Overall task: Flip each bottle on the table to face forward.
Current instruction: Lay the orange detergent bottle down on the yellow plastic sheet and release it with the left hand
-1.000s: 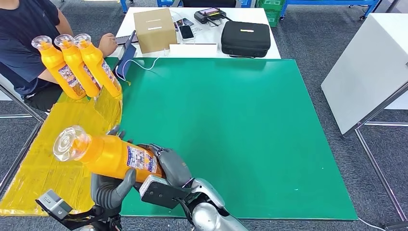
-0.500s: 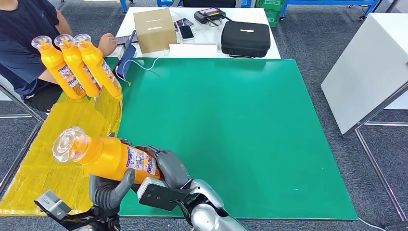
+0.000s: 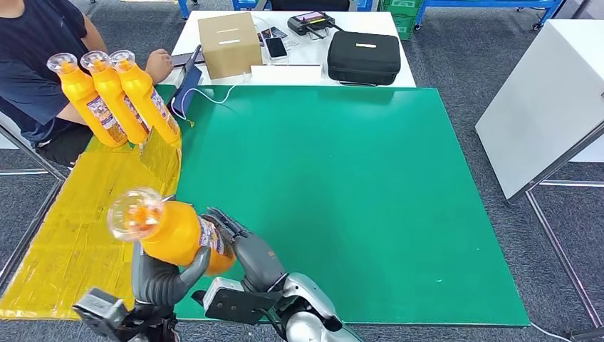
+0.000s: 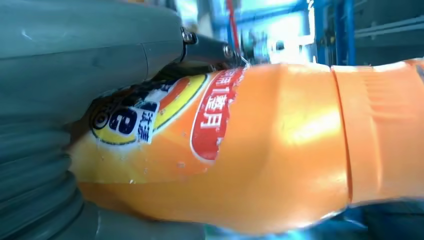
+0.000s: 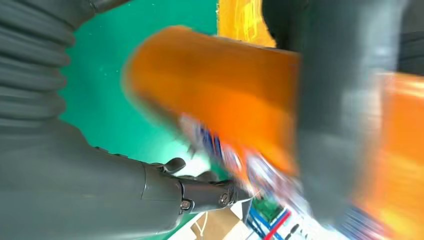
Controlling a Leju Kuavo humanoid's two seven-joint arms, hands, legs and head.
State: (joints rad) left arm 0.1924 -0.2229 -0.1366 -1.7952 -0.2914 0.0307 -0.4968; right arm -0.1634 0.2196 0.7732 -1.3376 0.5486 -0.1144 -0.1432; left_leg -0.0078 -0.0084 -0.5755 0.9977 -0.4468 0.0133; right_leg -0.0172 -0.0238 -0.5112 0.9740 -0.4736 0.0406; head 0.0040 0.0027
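Above table edge, left robot hand grips tilted orange bottle [image 3: 174, 231].

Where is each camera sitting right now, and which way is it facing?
Head view: high on the body, looking forward and down at the green table; the left hand grips the orange bottle, the right hand is open beside it.
Left wrist view: behind the left hand, close on the bottle's label.
Right wrist view: behind the right hand, blurred, facing the bottle.
All three share the bottle.
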